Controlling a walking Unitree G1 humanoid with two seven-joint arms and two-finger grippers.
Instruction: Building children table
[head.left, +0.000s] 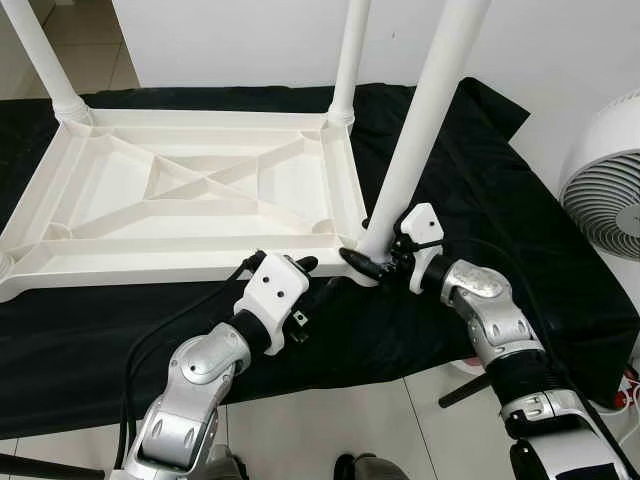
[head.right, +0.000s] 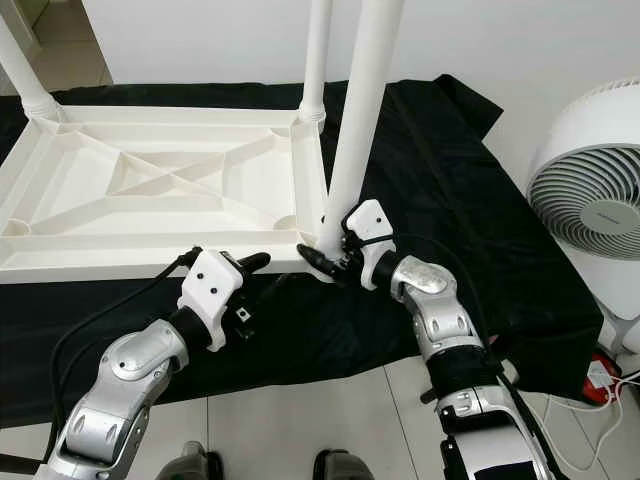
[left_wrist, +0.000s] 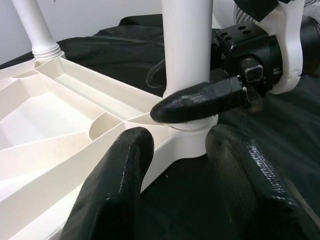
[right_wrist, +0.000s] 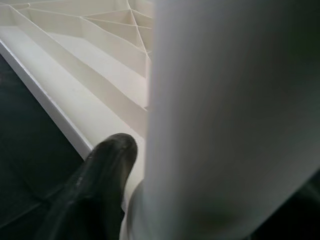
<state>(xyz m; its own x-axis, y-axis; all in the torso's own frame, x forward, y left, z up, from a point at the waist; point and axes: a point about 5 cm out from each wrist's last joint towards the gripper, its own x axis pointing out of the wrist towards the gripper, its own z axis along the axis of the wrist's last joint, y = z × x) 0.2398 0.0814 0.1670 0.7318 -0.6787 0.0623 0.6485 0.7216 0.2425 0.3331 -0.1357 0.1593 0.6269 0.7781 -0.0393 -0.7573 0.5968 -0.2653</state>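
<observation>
The white plastic table lies upside down on a black cloth, its ribbed underside facing up. Its near right leg stands upright in the corner socket. My right gripper is shut on that leg's base; one finger crosses in front of it, and the same leg shows close up in the right wrist view. My left gripper is open just in front of the table's near edge, left of that corner. Its fingers point at the socket without touching.
Two more legs stand at the far corners, one right and one left. A white fan stands close on the right, beside the cloth. Tiled floor lies below the cloth's near edge, with a cable and plug at right.
</observation>
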